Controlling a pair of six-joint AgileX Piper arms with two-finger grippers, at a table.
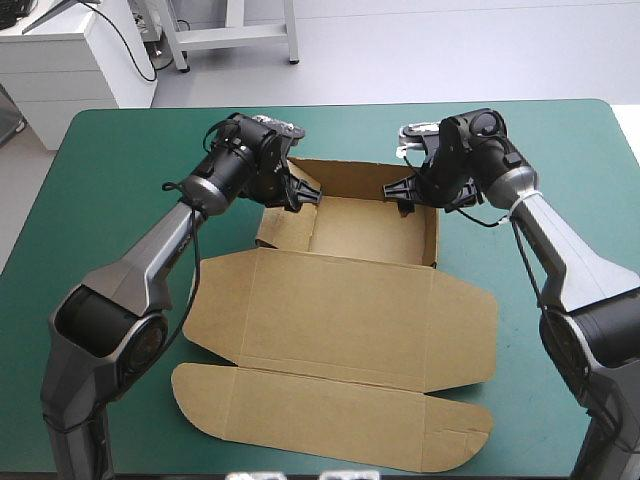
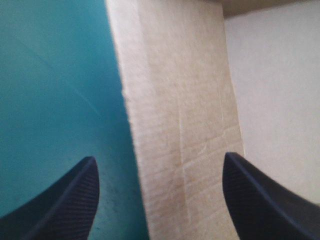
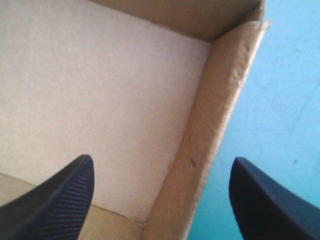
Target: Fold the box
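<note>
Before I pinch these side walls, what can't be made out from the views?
High view: how the left gripper and right gripper meet the box; their wrists cover the tips.
Left wrist view: the left wall is blurred, its ends cut off by the edges.
Right wrist view: the right wall runs out of the picture, its near end unseen.

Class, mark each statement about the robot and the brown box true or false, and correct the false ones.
1. The lid of the box lies flat on the teal-green cover. True.
2. Both grippers are shut on the box. False: the left gripper and the right gripper are open, each with one finger on either side of a side wall of the tray.
3. The tray's walls stand raised. True.
4. The left gripper is over the lid's rounded flap at the near edge. False: it is at the tray's left wall, at the far end of the box.
</note>
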